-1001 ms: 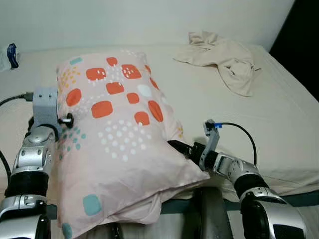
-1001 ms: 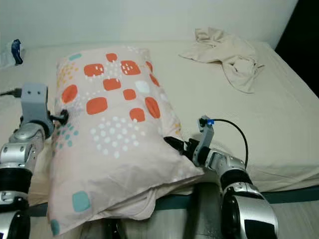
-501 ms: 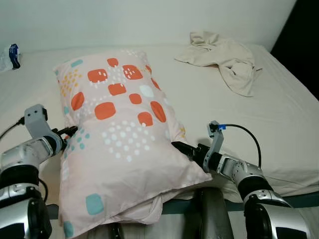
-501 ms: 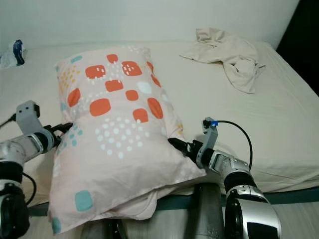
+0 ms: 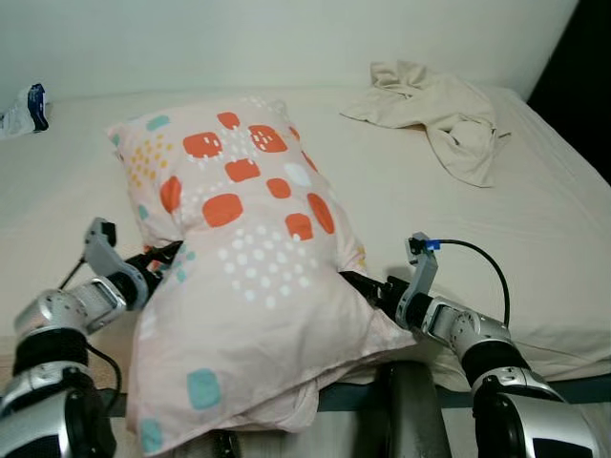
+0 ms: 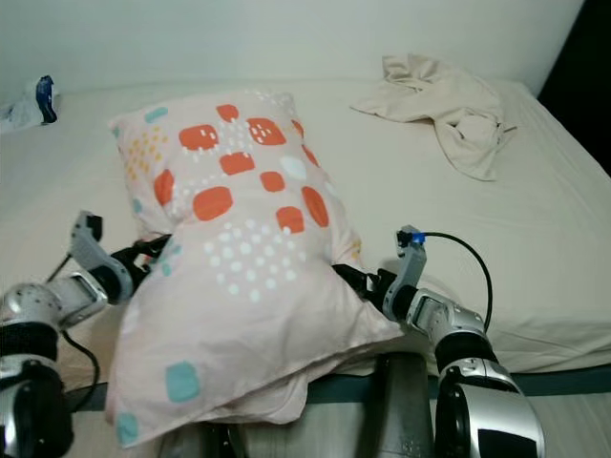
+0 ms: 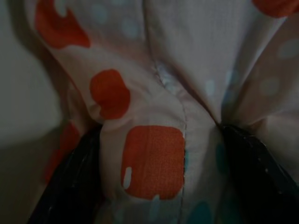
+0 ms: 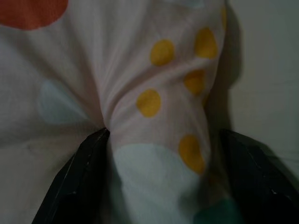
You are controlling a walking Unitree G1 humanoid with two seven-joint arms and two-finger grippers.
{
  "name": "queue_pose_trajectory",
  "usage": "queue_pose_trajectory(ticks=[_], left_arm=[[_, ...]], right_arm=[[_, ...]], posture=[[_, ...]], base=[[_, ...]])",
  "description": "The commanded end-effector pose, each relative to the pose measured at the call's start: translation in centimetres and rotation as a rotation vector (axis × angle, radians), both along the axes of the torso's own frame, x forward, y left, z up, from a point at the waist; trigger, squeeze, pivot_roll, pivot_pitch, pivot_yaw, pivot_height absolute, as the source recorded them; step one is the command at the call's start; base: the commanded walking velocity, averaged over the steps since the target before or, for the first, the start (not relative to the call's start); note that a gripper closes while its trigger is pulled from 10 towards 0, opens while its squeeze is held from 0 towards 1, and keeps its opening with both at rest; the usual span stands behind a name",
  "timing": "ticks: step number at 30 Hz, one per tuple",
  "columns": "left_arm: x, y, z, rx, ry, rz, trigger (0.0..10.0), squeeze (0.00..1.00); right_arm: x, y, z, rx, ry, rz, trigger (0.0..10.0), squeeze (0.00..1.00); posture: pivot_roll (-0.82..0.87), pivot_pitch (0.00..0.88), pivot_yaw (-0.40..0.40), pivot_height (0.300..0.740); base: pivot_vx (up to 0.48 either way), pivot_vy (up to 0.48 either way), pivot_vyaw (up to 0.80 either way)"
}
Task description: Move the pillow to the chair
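Jaws: left gripper, right gripper both pinching pillow | 1 pillow | 1 crumpled cloth

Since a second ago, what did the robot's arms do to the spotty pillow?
The left gripper dropped lower along the pillow and now pinches a fold of its side. The right gripper stays clamped on the other side. The crumpled cloth hasn't moved.

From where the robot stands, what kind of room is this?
Most likely a bedroom. A wide bed with a cream sheet lies before it, a patterned pillow rests on it between the left gripper and right gripper, and crumpled clothing lies near the wall.
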State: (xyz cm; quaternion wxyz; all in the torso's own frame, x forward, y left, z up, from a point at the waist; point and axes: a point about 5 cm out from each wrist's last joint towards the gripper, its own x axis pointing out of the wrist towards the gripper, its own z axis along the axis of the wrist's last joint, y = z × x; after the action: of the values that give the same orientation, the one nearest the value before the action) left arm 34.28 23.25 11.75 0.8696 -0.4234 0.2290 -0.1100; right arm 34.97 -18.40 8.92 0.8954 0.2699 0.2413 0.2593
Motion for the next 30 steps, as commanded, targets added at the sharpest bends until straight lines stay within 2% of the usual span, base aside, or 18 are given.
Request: queue_pose_trajectory(ticks=[1, 3, 4, 8, 11, 13, 15, 17, 19, 23, 27, 30], left_arm=[[-0.8, -2.8, -1.9, -0.051, 0.064, -0.119, 0.0, 0.0], [-0.8, -3.2, -2.0, -0.054, 0.063, -0.132, 0.0, 0.0], [-0.9, -3.5, -2.1, -0.055, 0.063, -0.139, 0.0, 0.0], [-0.7, -4.7, -1.9, -0.051, 0.018, -0.162, 0.0, 0.0], [-0.5, -4.9, -1.5, -0.049, -0.012, -0.156, 0.0, 0.0], [-0.2, -5.2, -0.6, -0.041, -0.071, -0.154, 0.0, 0.0], [-0.2, -5.2, -0.6, -0.041, -0.071, -0.154, 0.0, 0.0], [0.2, -5.7, 1.7, -0.054, -0.247, -0.151, 0.0, 0.0], [0.2, -5.9, 2.2, -0.067, -0.285, -0.156, 0.0, 0.0], [-0.2, -7.1, 3.9, -0.176, -0.403, -0.188, 0.0, 0.0], [-0.7, -9.1, 5.6, -0.32, -0.514, -0.223, 0.0, 0.0], [-0.7, -9.7, 6.4, -0.361, -0.559, -0.21, 0.0, 0.0]], right_arm=[[-0.9, 0.1, -1.8, -0.022, 0.06, -0.014, 1.3, 0.0], [-0.8, 0.0, -1.7, -0.024, 0.049, -0.026, 1.3, 0.0], [-0.8, 0.0, -1.6, -0.026, 0.042, -0.034, 0.0, 0.0], [-0.2, -0.3, -0.8, -0.013, -0.02, -0.068, 0.0, 0.0], [0.1, -0.3, -0.3, 0.002, -0.054, -0.079, 0.0, 0.0], [0.4, -0.2, 0.4, 0.037, -0.108, -0.081, 0.0, 0.0], [0.4, -0.2, 0.4, 0.037, -0.108, -0.081, 0.0, 0.0], [0.8, 0.3, 2.0, 0.103, -0.23, -0.057, 0.0, 0.0], [0.8, 0.4, 2.2, 0.107, -0.242, -0.056, 0.0, 0.0], [1.1, 0.5, 2.8, 0.119, -0.284, -0.069, 0.0, 0.0], [1.8, 0.7, 3.5, 0.063, -0.301, -0.124, 0.0, 0.0], [2.3, 1.1, 4.3, 0.072, -0.334, -0.139, 0.0, 0.0]], posture=[[0.05, 0.192, 0.095, 0.444], [0.05, 0.19, 0.095, 0.444], [0.05, 0.19, 0.095, 0.444], [0.05, 0.179, 0.087, 0.444], [0.05, 0.172, 0.084, 0.444], [0.04, 0.155, 0.075, 0.444], [0.04, 0.155, 0.075, 0.444], [0.04, 0.138, 0.068, 0.444], [0.03, 0.131, 0.065, 0.444], [0.03, 0.113, 0.057, 0.444], [0.02, 0.056, 0.038, 0.444], [0.02, 0.029, 0.031, 0.444]], base=[[0.0, 0.0, 0.0], [0.0, 0.0, 0.0], [0.0, 0.0, 0.0], [0.0, 0.0, 0.0], [0.0, 0.0, 0.0], [0.0, 0.0, 0.0], [0.0, 0.0, 0.0], [0.0, 0.0, 0.0], [0.0, 0.0, 0.0], [0.0, 0.0, 0.0], [0.0, 0.0, 0.0], [0.0, 0.0, 0.0]])
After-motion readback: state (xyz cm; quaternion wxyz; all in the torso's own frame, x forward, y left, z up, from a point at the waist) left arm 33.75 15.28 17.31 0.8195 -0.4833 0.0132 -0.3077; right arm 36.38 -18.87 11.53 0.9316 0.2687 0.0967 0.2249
